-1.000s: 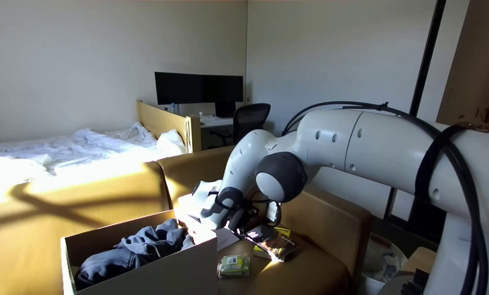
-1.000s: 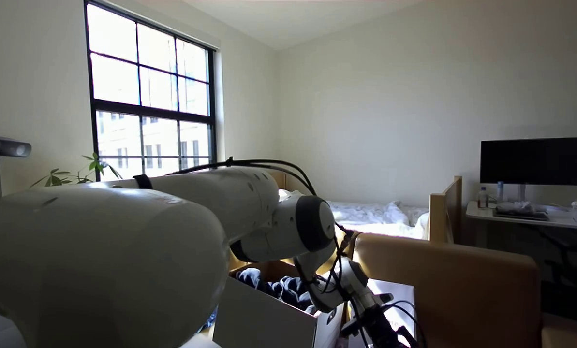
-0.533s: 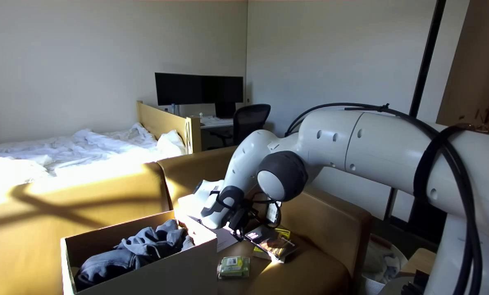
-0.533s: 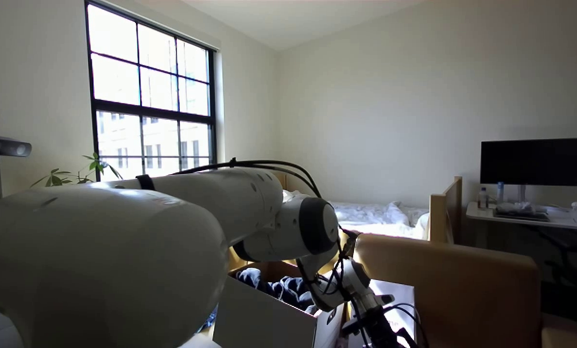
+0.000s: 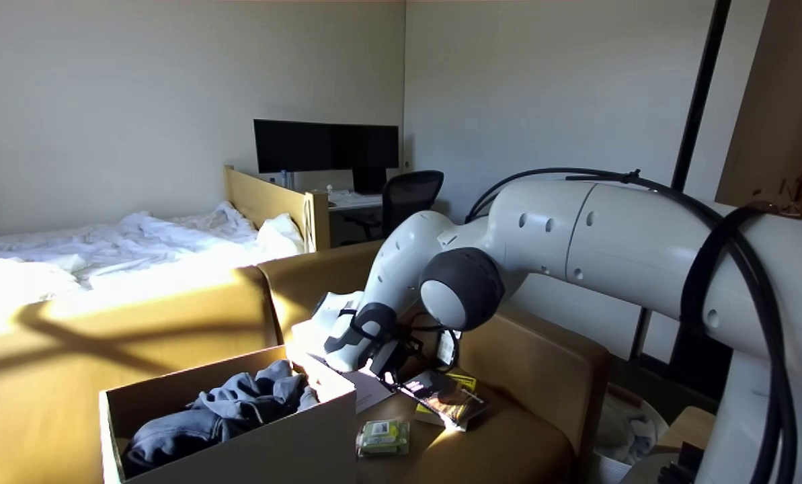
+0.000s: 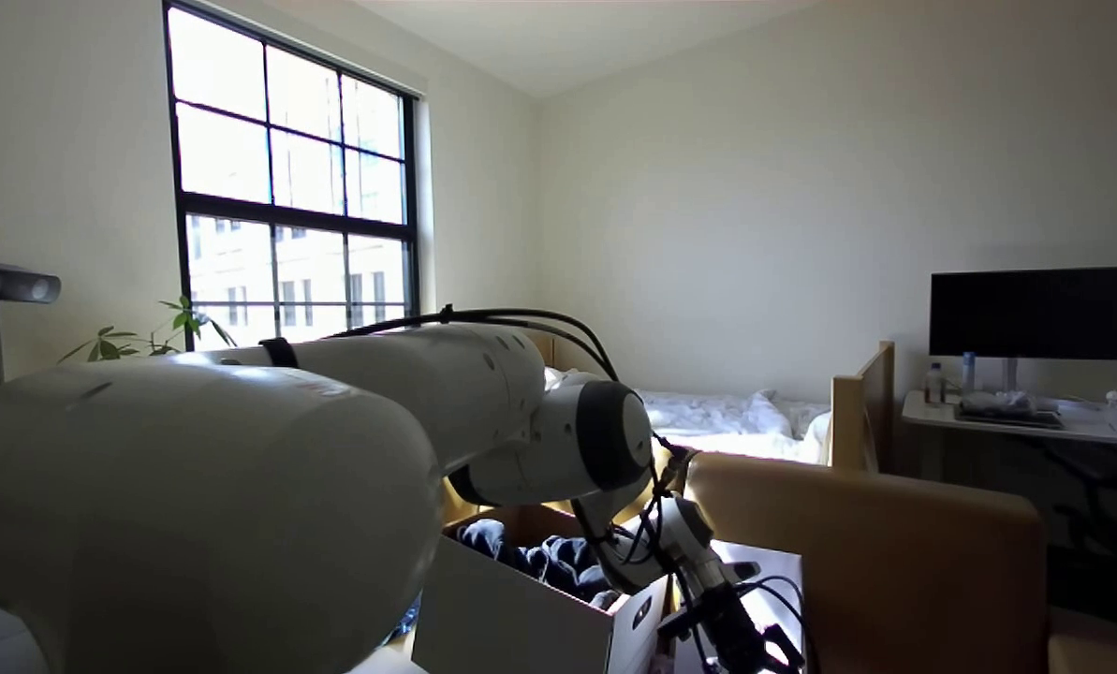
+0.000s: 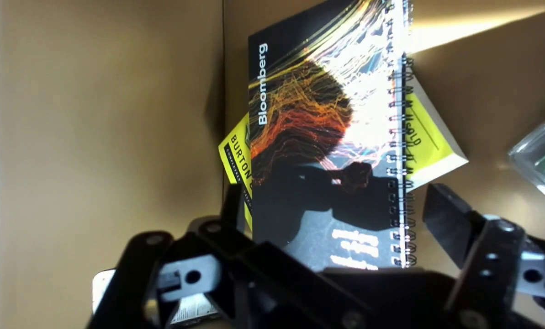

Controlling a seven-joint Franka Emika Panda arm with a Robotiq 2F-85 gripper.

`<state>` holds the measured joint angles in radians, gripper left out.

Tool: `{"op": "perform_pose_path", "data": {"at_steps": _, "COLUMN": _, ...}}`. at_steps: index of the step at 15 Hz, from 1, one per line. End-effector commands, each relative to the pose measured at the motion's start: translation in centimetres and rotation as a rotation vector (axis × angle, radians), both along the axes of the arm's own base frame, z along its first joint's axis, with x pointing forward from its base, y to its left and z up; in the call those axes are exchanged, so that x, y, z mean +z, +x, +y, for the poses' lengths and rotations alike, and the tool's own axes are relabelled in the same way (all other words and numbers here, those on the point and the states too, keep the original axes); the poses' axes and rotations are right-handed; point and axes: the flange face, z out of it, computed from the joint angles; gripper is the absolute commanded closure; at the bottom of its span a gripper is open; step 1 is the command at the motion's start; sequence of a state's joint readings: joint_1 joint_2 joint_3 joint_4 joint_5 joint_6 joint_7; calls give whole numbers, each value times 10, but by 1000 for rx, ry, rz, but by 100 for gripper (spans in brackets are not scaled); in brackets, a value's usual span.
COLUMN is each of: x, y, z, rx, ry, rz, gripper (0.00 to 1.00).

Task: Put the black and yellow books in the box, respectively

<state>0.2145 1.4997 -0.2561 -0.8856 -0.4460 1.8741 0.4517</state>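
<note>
Your end effector (image 7: 336, 205) gapes, jaws apart — the black spiral-bound Bloomberg book (image 7: 327, 137) lies ahead of them, atop the thick yellow-covered book (image 7: 427, 146); the white cardboard box (image 5: 300, 444) stands near your end effector.

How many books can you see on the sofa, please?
2, stacked on the sofa: the black book on top, the yellow book partly covered beneath. Others may be hidden.

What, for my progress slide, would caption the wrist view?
Open gripper over a spiral-bound black book lying across a yellow book.
</note>
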Motion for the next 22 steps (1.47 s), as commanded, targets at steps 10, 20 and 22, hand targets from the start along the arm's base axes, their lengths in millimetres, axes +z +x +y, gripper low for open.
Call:
{"op": "perform_pose_path", "data": {"at_steps": 10, "x": -18, "y": -13, "z": -43, "rx": 296, "ry": 10, "rz": 287, "gripper": 0}}
{"op": "perform_pose_path", "data": {"at_steps": 20, "x": -78, "y": -46, "z": -14, "rx": 760, "ry": 153, "rz": 445, "gripper": 0}}
{"op": "perform_pose_path", "data": {"at_steps": 22, "x": -81, "y": -48, "z": -6, "rx": 838, "ry": 137, "rz": 510, "gripper": 0}}
